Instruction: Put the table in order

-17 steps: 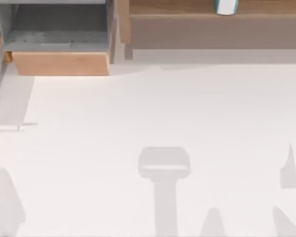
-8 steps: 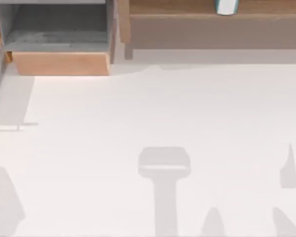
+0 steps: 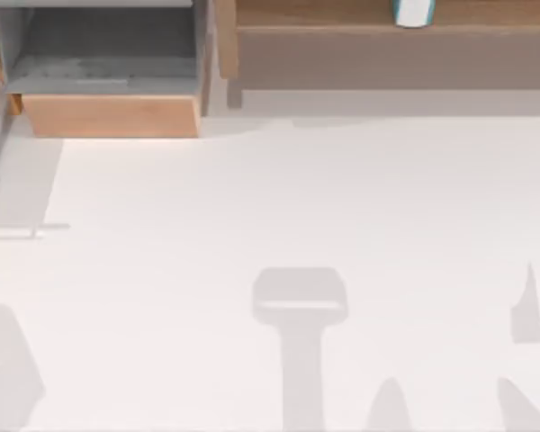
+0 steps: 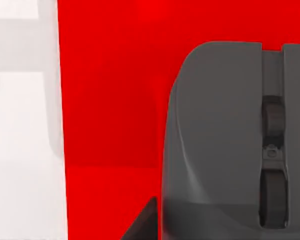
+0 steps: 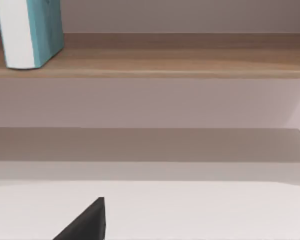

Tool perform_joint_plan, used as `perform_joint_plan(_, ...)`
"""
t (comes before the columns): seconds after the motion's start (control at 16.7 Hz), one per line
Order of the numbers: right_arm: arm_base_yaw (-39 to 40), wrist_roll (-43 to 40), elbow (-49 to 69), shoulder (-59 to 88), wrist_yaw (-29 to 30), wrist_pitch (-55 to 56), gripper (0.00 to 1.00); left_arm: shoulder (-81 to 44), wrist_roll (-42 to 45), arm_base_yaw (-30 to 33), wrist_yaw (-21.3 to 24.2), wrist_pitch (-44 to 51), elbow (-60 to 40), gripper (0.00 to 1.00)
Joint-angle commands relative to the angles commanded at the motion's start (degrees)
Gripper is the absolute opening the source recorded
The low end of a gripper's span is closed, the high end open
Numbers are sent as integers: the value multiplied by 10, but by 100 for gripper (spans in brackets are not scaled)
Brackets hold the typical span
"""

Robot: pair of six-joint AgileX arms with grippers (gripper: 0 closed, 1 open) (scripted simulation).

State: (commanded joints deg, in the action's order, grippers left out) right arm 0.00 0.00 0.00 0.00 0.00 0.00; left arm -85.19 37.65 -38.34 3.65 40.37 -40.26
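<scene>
Where the top view looks down, the worktop (image 3: 297, 207) spreads white and smooth across nearly the whole frame, with grey shadows lying along its near edge. In the left wrist view a dark grey mouse (image 4: 225, 145) with a scroll wheel lies on a red mat (image 4: 110, 100), which rests on the white surface; a dark finger tip (image 4: 142, 222) juts in at the frame's edge, just beside the mouse, and whether the left fingers are apart or closed I cannot tell. In the right wrist view another dark finger tip (image 5: 85, 222) pokes in over the worktop (too little of it shows to tell how those fingers stand).

Farther back on the left stands a light-wood box (image 3: 112, 115) with a grey inside, cut off by the frame. To its right a long brown wooden shelf (image 3: 387, 40) runs along the far side, and on it a teal and white book (image 5: 30, 32) stands upright, its top cut off.
</scene>
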Motion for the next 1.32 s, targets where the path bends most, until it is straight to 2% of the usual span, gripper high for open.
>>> perform_joint_plan(0.12,0,0,0,0,0,0,100,0,0,0,0,0,0,98)
perform_joint_plan(0.18,0,0,0,0,0,0,100,0,0,0,0,0,0,100)
perform_joint_plan(0.84,0,0,0,0,0,0,100,4,9,-5,2,-16,-5,100)
perform_joint_plan(1.08,0,0,0,0,0,0,100,6,52,-35,21,-120,-6,100)
perform_joint_plan(1.32,0,0,0,0,0,0,100,-13,112,-86,80,-319,22,100)
